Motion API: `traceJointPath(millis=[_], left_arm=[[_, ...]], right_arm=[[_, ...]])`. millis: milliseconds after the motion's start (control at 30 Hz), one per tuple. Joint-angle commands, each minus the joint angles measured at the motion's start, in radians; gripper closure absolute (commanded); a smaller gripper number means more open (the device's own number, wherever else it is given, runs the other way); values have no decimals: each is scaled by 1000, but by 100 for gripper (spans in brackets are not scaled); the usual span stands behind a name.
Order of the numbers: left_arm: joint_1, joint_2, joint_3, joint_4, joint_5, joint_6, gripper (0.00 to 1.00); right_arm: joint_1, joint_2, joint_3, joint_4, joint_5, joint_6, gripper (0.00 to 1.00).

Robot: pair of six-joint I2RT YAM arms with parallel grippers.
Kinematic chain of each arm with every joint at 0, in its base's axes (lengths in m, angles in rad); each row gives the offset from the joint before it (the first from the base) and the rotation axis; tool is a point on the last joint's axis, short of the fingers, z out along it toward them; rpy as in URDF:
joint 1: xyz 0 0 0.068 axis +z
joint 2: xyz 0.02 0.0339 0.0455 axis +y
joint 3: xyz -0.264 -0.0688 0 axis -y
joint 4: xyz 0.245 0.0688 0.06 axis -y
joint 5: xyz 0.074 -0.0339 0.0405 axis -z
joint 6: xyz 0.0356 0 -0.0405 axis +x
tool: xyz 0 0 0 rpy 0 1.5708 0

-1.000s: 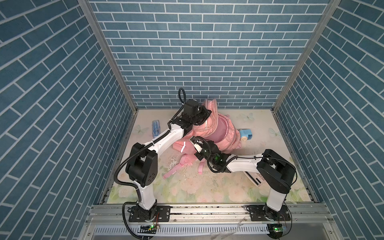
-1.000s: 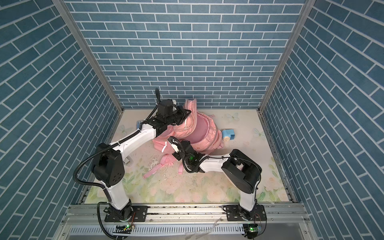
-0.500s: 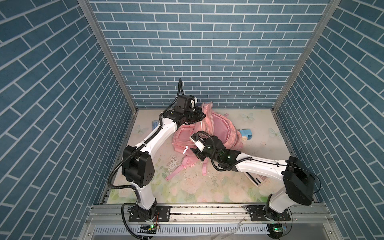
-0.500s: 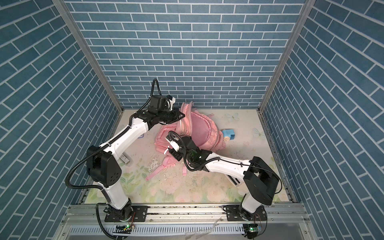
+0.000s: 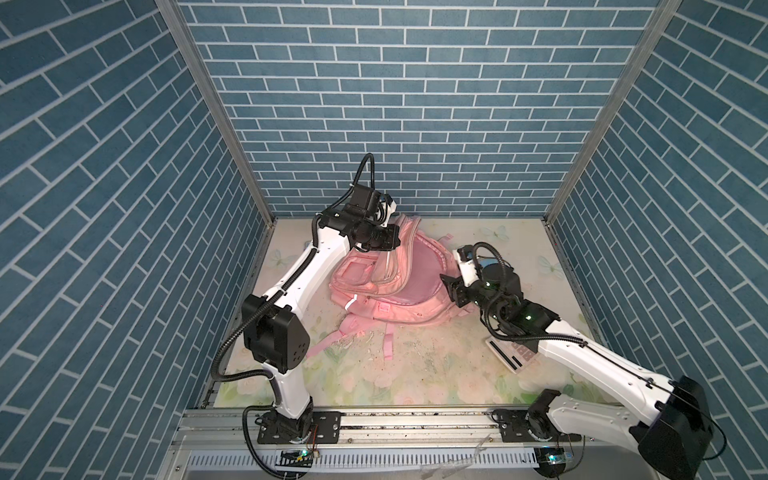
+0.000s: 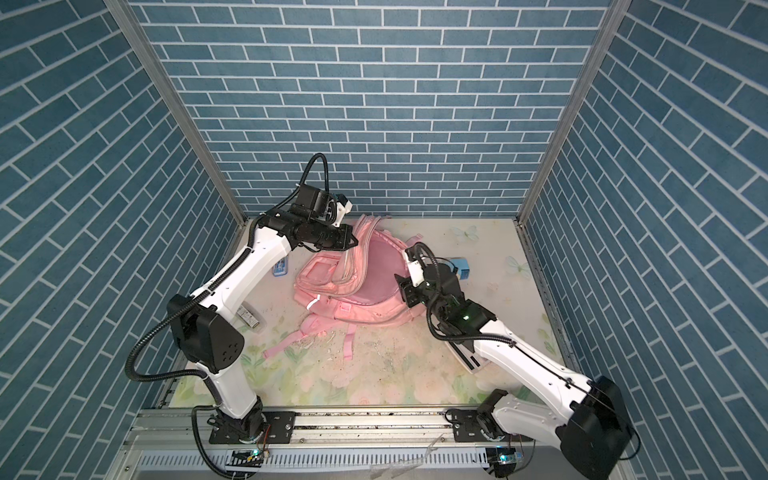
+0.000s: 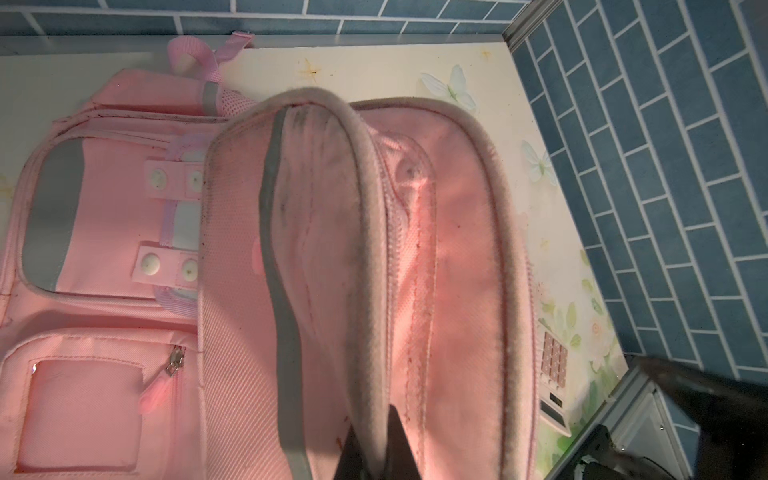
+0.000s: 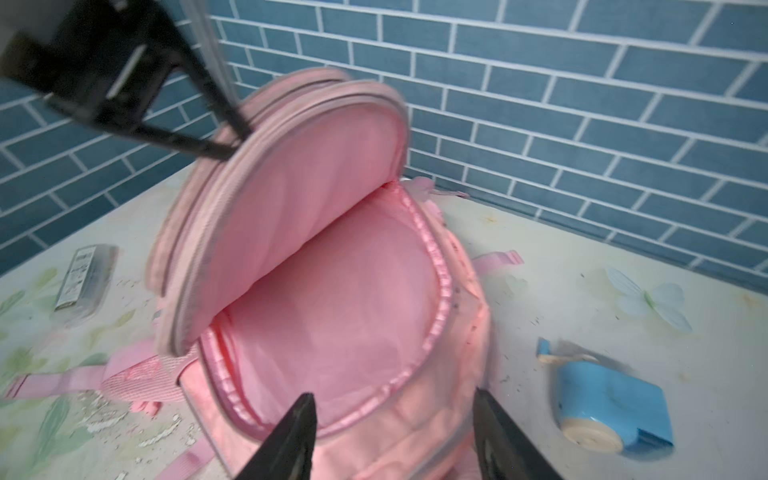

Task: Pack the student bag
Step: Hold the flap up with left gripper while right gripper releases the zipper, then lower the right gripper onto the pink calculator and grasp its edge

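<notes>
Now | we pinch the raised flap (image 8: 291,199) of the large soft pink fabric backpack (image 5: 415,309) with our left claw (image 7: 376,436) | our right claw (image 8: 392,395) hangs spread, empty, at its open mouth

Robot lab test booth: blue brick-print panels (image 5: 395,104) left, right, far; floral tabletop (image 5: 415,374); aluminium mounting rail (image 5: 415,428) near edge.

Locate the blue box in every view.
In a top view: blue box just right of the bag, half hidden behind the right arm.
In a top view: same spot, clearer.
Left wrist: not in it.
Right wrist: beside the bag's open mouth.
Shared landmark: the bag's raised flap, seen in all four.
</notes>
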State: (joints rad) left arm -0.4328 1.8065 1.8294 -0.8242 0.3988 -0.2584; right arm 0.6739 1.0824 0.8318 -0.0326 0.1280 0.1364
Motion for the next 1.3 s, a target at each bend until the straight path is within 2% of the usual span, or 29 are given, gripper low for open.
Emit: traceJointPath(millis=[0,167,333,600,867,1033,1067,1133,1267], left_arm=[[-17,-36,-64,5,-20,76,100],[-74,-36,-140,10,-61,91,100],[-123,-3,-158,-21,-101,101,100],[-168,-12,-247,14,-92,66,100],[-165,-96,-381,-40,-187,107,100],[-176,-77,-400,18,-139,99,100],[-186,-70,-387,32,-138,92,98],[-202,-73,-362,77,-121,75,77],[-211,-122,-335,223,-103,-13,52]], right_arm=[[-88,-30,-16,-120,3,119,37],[-242,-20,-4,-226,-63,202,36],[-338,29,30,-354,-97,339,36],[-351,27,15,-447,-96,561,34],[-367,63,9,-411,-83,621,32],[-370,123,28,-445,-90,705,31],[-371,132,36,-463,-90,729,31],[-370,145,51,-505,-89,785,30],[-373,119,46,-544,-100,909,30]])
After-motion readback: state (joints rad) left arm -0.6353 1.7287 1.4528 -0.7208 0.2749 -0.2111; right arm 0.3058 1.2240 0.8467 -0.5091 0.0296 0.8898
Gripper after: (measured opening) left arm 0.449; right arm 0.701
